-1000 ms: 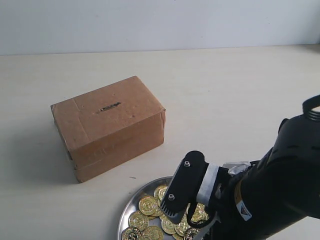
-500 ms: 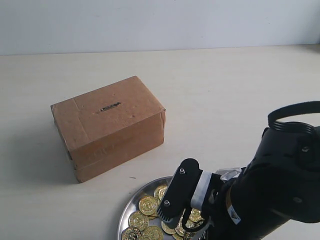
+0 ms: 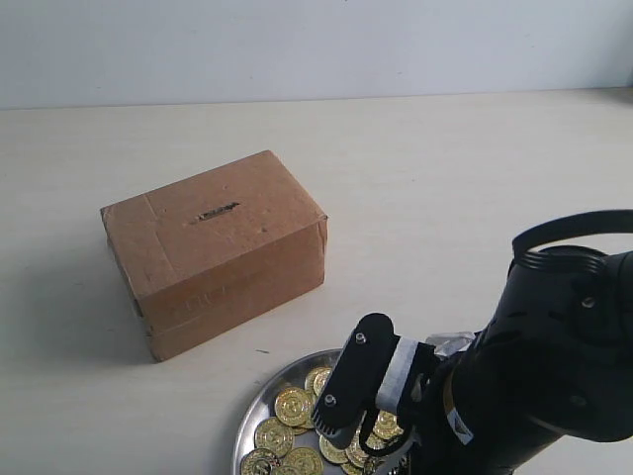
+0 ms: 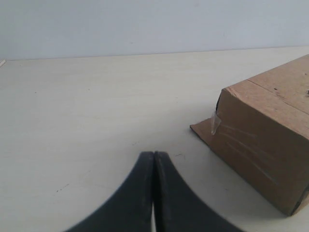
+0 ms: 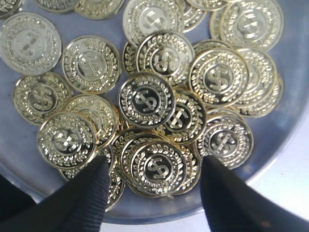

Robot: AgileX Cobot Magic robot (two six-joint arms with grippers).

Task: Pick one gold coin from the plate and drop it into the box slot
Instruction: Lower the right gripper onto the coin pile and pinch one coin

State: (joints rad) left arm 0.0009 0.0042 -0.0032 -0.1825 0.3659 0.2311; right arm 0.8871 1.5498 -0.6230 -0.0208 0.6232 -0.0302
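My right gripper [image 5: 152, 166], jaws wide and empty, straddles the coins [image 5: 147, 100] on the plate [image 5: 292, 67]; none picked yet, the slot [image 3: 217, 212] unfed.

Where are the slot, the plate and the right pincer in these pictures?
slot [image 3: 216, 212], exterior view: middle of the dark slit.
plate [image 5: 295, 58], right wrist view: bare metal near its edge.
right pincer [image 5: 152, 166], right wrist view: midway between its open fingertips.
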